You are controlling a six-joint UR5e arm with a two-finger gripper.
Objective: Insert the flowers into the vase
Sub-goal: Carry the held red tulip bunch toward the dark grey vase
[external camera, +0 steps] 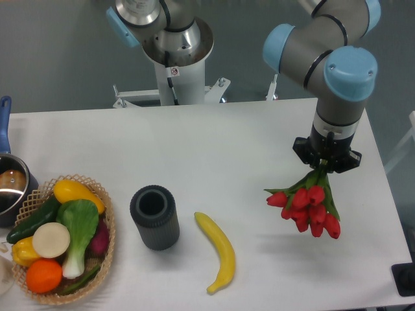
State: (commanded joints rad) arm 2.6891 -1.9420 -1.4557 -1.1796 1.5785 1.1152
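Below the claw [322,170] hang the flowers [310,206], gripped by their stems.

white table [246,136]: vase [154,217], banana [217,251], basket [110,240]

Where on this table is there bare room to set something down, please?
The widest bare stretch is the back of the table, from the pot across to the pincer. Another lies between the banana and the hanging flowers. The front left is crowded: basket, vase and banana stand close together.
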